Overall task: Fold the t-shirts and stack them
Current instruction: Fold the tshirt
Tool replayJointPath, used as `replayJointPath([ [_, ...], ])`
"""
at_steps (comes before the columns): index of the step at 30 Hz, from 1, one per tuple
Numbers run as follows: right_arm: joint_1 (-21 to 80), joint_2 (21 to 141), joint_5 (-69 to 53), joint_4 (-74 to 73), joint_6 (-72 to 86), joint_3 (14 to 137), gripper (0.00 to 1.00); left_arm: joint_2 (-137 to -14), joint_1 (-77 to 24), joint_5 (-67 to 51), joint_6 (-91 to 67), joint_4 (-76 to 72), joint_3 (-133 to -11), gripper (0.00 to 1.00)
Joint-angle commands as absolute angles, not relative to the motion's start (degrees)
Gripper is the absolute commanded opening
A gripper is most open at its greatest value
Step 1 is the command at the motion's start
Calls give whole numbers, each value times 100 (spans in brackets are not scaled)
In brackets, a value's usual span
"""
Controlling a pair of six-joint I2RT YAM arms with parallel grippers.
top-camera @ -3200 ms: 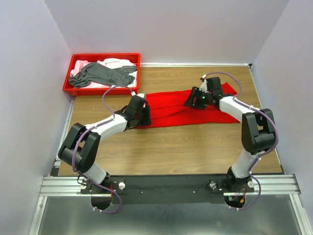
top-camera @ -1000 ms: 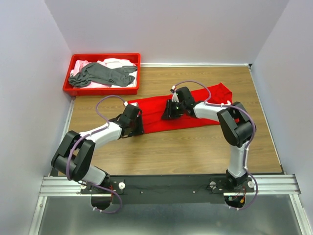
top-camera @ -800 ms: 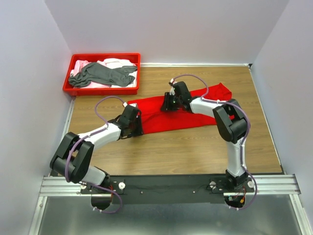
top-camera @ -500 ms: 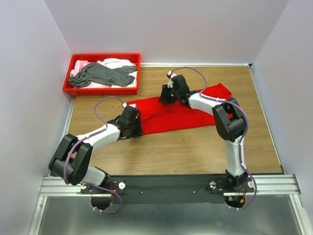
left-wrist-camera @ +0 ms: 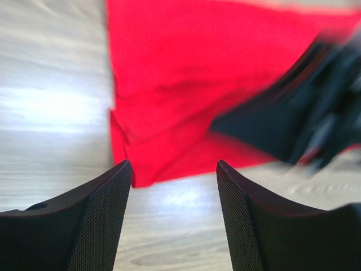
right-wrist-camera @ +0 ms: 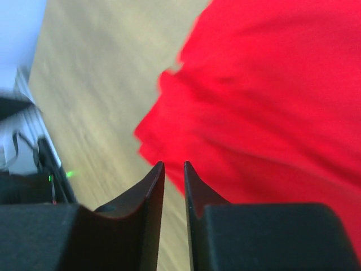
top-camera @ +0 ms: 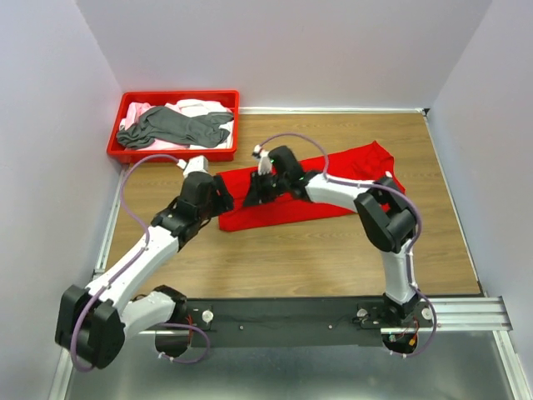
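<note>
Hovering with left gripper [left-wrist-camera: 174, 169] released above red shirt [left-wrist-camera: 169, 68] edge; narrowed almost shut at right gripper [right-wrist-camera: 174, 169], grasp impossible to tell.

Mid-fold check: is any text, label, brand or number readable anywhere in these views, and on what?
None can be read.
Red shirt: no print or label shows.
Tray: no markings show.
Grey shirt: no markings show.
Both wrist views are blurred.
</note>
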State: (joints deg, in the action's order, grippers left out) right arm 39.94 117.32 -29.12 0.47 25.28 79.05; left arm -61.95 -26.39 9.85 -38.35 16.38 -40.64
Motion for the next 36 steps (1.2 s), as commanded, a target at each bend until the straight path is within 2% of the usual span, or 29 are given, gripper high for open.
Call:
replayJointPath([
  [1, 4333, 12251, -3146, 176, 2645, 8094, 25, -5661, -2303, 1661, -3735, 1855, -4148, 74],
  [6, 4412, 12743, -3208, 185, 2681, 8481, 25, -5117, -1916, 1932, -3182, 1767, -4078, 79],
  [14, 4430, 12990, -2998, 176, 2646, 8674, 25, -4501, -1828, 2355, -2628, 1293, -3815, 80],
  [25, 4280, 13429, -2488, 105, 2488, 9562, 26, -4500, -1828, 2154, -2593, 1099, -3674, 80],
  [32, 3859, 13729, -2145, 18, 2540, 10739, 37, -4632, -1837, 1855, -2505, 1002, -3639, 80],
  [36, 3316, 13080, -2039, -184, 2689, 10434, 44, -5000, -1837, 1076, -2452, 862, -3647, 80],
])
